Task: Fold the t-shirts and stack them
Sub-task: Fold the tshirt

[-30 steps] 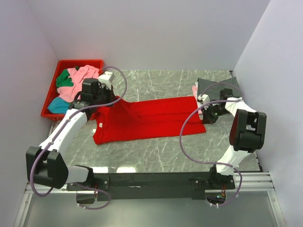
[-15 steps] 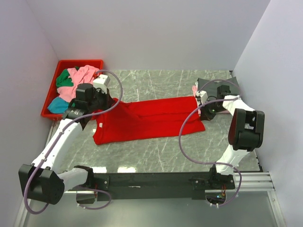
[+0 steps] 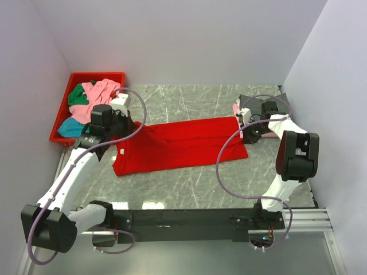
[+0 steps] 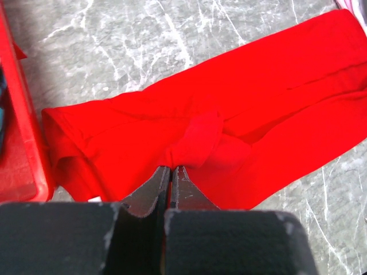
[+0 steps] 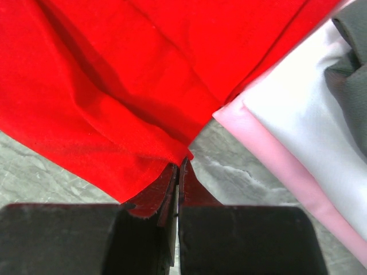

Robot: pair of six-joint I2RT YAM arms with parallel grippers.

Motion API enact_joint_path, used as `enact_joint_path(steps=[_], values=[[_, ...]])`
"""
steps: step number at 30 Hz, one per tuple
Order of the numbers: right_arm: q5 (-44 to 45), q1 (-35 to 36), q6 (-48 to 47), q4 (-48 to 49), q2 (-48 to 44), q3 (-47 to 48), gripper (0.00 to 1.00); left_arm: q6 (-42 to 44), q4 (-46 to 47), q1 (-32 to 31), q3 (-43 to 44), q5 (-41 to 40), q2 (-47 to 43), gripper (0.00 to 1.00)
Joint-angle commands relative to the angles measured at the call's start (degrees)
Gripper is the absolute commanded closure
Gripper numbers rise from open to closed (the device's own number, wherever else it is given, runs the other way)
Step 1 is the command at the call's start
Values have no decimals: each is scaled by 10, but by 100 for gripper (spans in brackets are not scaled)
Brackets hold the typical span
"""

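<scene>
Left gripper (image 4: 171, 169): the jaws are closed, pinching a raised fold of the red t-shirt (image 3: 183, 143). Cloth bunches directly ahead of the fingertips. The rest of the garment spreads ahead of this gripper and to its right, lying flat on the marble-pattern table (image 3: 195, 186). The wall of the red plastic bin (image 4: 23, 132) stands just to the left of this gripper.

Right gripper (image 5: 178, 167): the jaws are closed on the hem edge of the red t-shirt. The cloth extends ahead of this gripper and to its left. Ahead and to the right of the fingertips lies a stack, touching the shirt's edge:
- a folded pink t-shirt (image 5: 275, 166) at the bottom;
- a folded white t-shirt (image 5: 298, 109) on it;
- a dark grey t-shirt (image 5: 350, 74) on top.

In the top view the red t-shirt runs as a long band between the two grippers. Inside the bin, on the far side of the left gripper from the red t-shirt, a pink tee (image 3: 97, 91), a green tee (image 3: 77, 95) and a teal tee (image 3: 69, 127) lie unfolded.
</scene>
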Motion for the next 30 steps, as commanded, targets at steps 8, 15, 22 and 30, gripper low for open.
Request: enact_joint_path(steps=[8,15,22,30], values=[[12,4,11,17,9,13,100,-14,-12,5,-17,-39,-76,100],[10,4,14,17,15,20,100,-9,-16,5,-25,-50,-78,100],[12,4,15,17,18,20,100,-9,-14,5,-17,-40,-58,100],[8,4,19,17,21,25,100,-10,-13,5,-21,-38,-63,100]])
